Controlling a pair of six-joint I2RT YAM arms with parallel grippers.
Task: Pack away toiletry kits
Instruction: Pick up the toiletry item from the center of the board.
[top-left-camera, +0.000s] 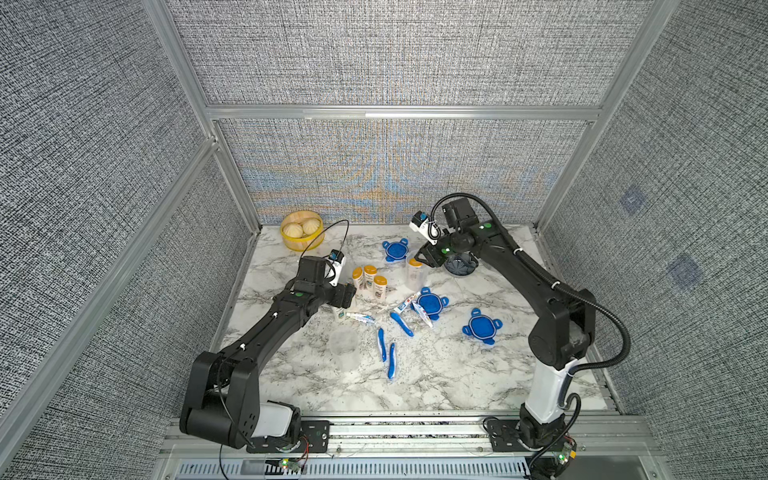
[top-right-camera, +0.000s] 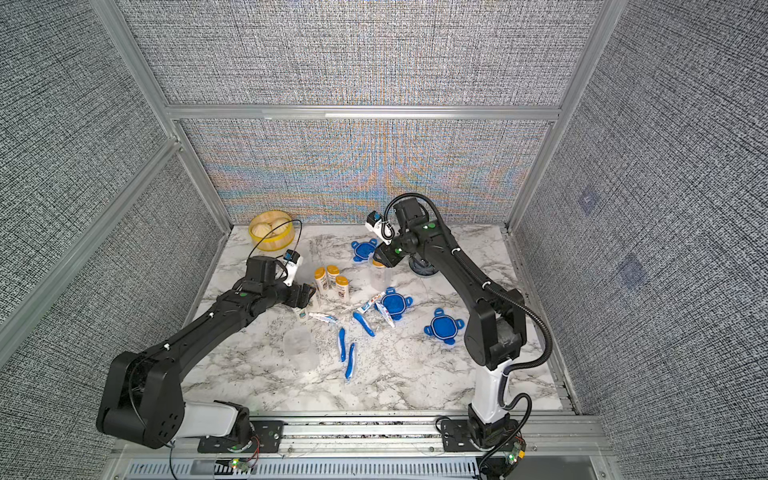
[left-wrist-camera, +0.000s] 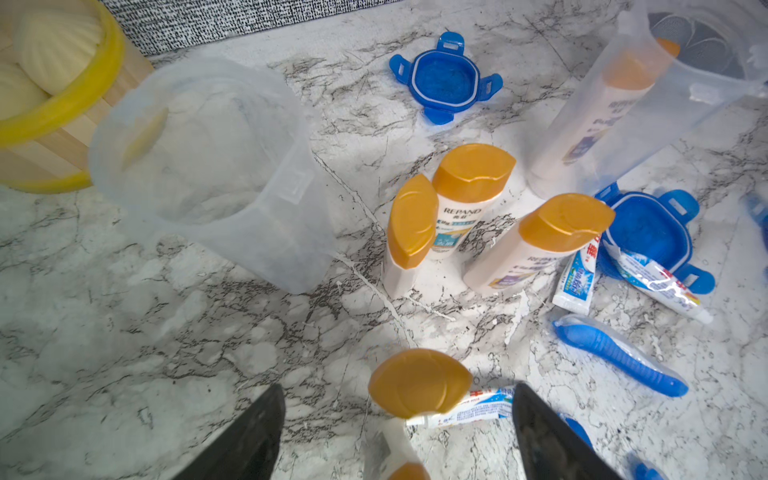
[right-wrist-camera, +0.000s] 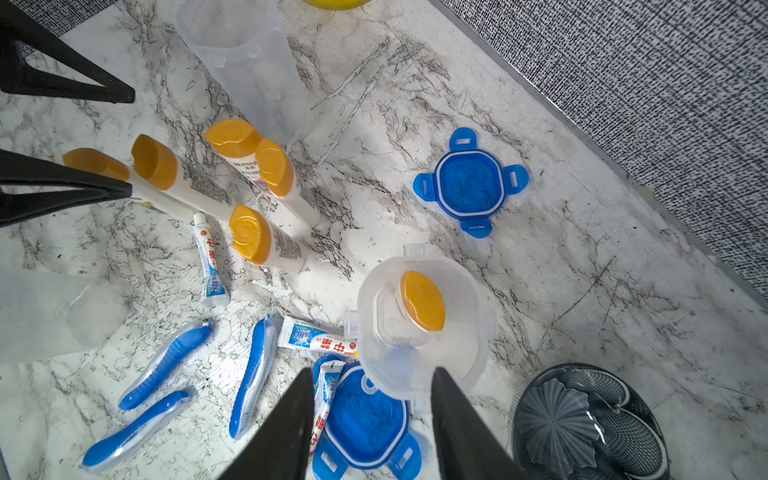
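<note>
My right gripper (right-wrist-camera: 374, 372) hangs open just above a clear cup (right-wrist-camera: 469, 291) that holds one orange-capped bottle (right-wrist-camera: 422, 301); nothing is between its jaws. My left gripper (left-wrist-camera: 397, 390) is open around another upright bottle (left-wrist-camera: 419, 382), and its fingers are not touching it. Three more bottles (top-left-camera: 369, 280) stand together mid-table. Toothpaste tubes (top-left-camera: 360, 317) (top-left-camera: 406, 302) and blue toothbrushes (top-left-camera: 401, 324) (top-left-camera: 391, 360) lie scattered. Blue clip lids (top-left-camera: 395, 250) (top-left-camera: 431, 302) (top-left-camera: 481, 327) lie loose. Two empty cups (top-left-camera: 344, 347) (left-wrist-camera: 208, 166) stand nearby.
A yellow steamer basket (top-left-camera: 302, 230) with buns sits at the back left corner. A dark grey flower-shaped dish (top-left-camera: 460, 266) lies just under my right wrist. Grey fabric walls close in the marble table (top-left-camera: 436, 374) on three sides.
</note>
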